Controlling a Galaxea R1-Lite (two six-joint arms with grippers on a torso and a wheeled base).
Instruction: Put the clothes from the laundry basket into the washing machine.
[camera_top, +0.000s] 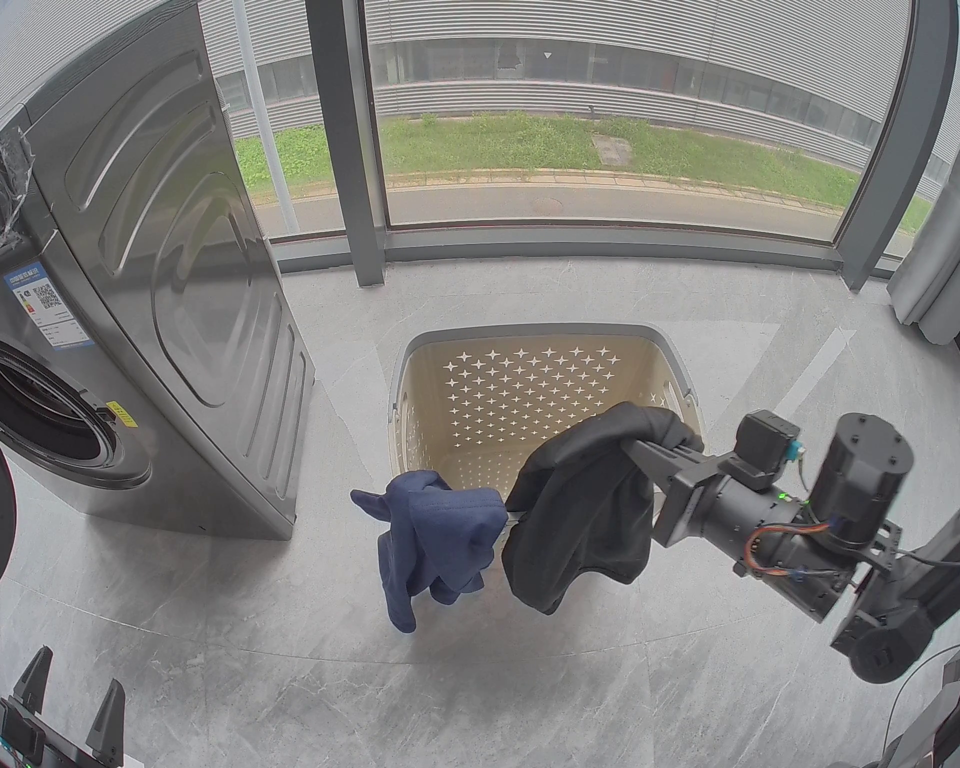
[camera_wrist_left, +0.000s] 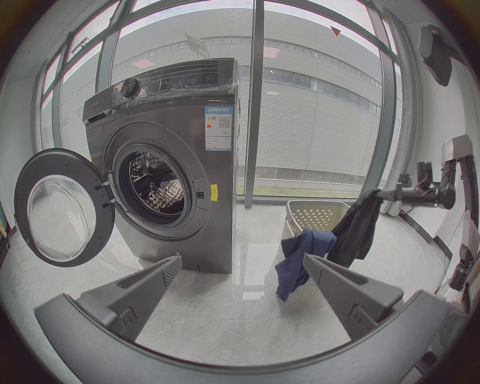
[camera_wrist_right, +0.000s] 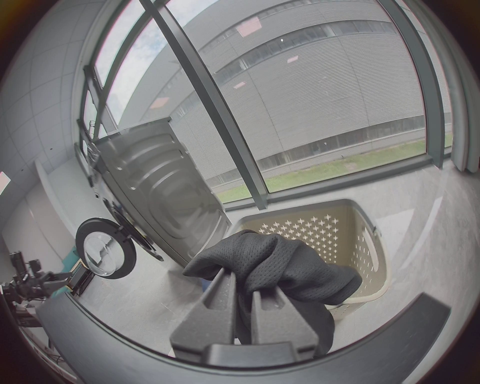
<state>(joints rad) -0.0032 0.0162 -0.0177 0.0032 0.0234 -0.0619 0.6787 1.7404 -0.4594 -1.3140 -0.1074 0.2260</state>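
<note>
Standing at the far left, the washing machine (camera_top: 170, 300) has its round door (camera_wrist_left: 60, 220) swung wide, so the drum (camera_wrist_left: 155, 187) can take laundry. Facing it, the left end effector (camera_wrist_left: 240, 260) hangs released, holding nothing. A blue garment (camera_top: 435, 540) drapes over the near rim of the basket (camera_top: 540, 332), half out, likely the next pick. Further right, the right end effector (camera_wrist_right: 245, 300) is clenched on a black garment (camera_top: 585, 510), held up over that rim, seemingly to lift it clear.

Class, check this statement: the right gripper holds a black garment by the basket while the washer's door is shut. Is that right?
No: the washer door is open, swung wide in the left wrist view. The right gripper does hold the black garment by the basket.
</note>
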